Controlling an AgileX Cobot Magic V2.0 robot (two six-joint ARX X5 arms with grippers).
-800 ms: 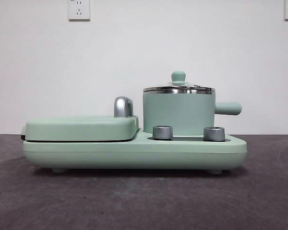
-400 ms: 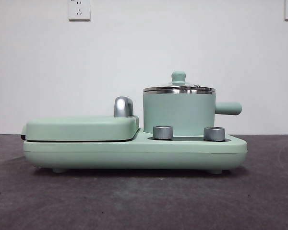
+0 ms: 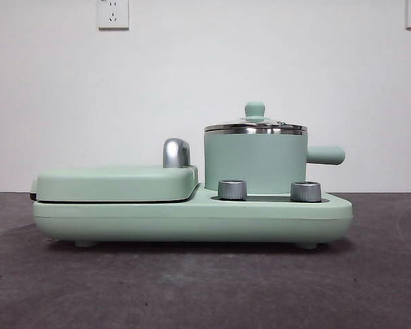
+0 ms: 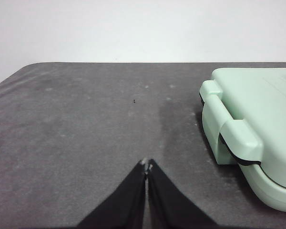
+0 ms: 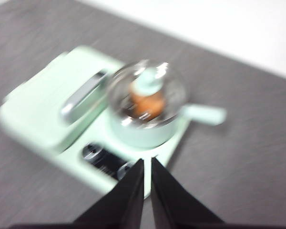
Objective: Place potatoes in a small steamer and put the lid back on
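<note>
Nothing is shifting in the front view since a second ago; I'm reading the job as finished.
I'm keeping the left end effector [image 4: 147, 164] pinched together, empty, over bare worktop [image 4: 86, 124] beside the grill plate [image 4: 257, 119]. To its right, the potatoes [image 5: 147, 104] are sitting inside the small steamer [image 3: 255, 163] under the lid [image 3: 255, 126], while the right end effector [image 5: 147, 161], nearly together and empty, is hanging above it.
</note>
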